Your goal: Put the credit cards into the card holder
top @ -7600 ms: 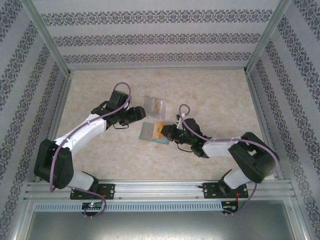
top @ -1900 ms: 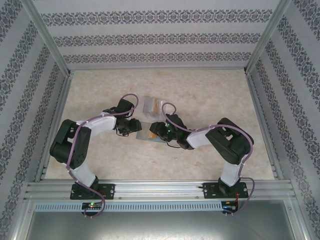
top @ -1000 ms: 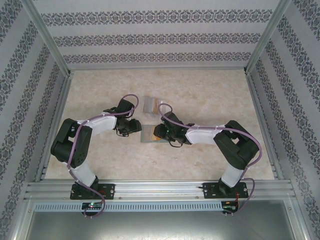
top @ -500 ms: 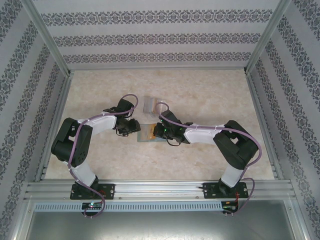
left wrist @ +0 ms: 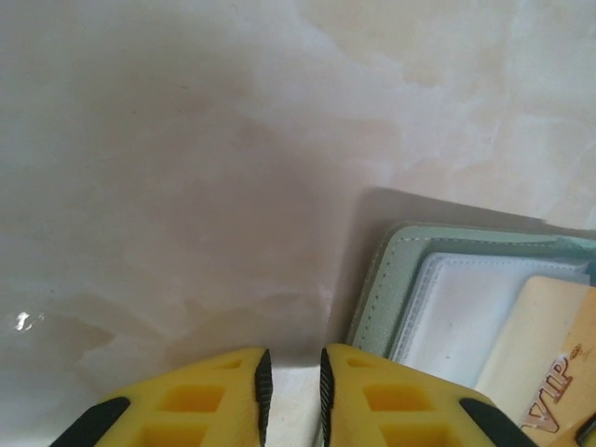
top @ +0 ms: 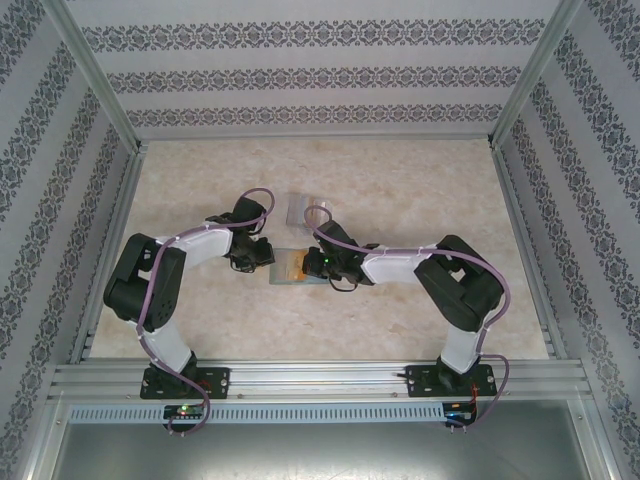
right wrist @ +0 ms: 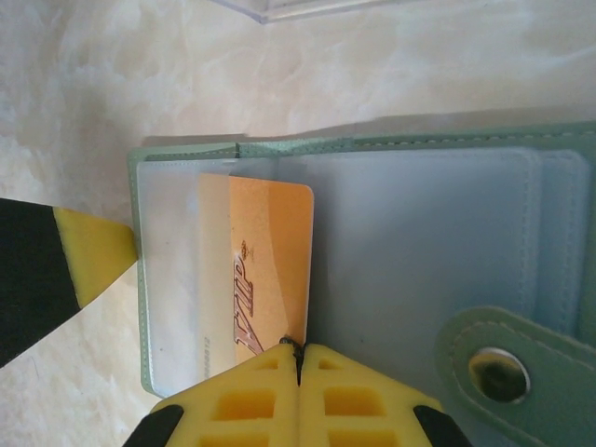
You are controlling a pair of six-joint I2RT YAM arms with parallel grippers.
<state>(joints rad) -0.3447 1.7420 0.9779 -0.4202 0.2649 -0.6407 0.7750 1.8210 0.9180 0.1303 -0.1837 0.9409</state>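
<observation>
- Holder [right wrist: 419, 242] lies open and flat on the tabletop [left wrist: 186, 140], clear sleeves up, snap tab [right wrist: 498, 368] at its right end.
- Orange card [right wrist: 265, 261], marked "VIP": lying on the holder's left half, its left part under the clear sleeve, its right edge out in the open. Judged partly inserted, not seated.
- Right end effector [right wrist: 298, 358]: clenched, no gap between the fingers. The card's near corner runs straight into the seam between them, so it reads as pinching the card by that corner. This likely lets it steer the card sideways into the sleeve.
- Left end effector [left wrist: 291, 377]: fingers slightly parted, grasping nothing, only tabletop between them. It sits low, just beside the holder's left edge. One yellow finger [right wrist: 88, 256] meets that edge, probably as a stop so the holder does not slide when the card is pushed.
- Clear case [top: 303, 207] lies beyond the holder, apart from it; contents can't be made out.
- Risk: the thin card could buckle, or the holder could skate.
</observation>
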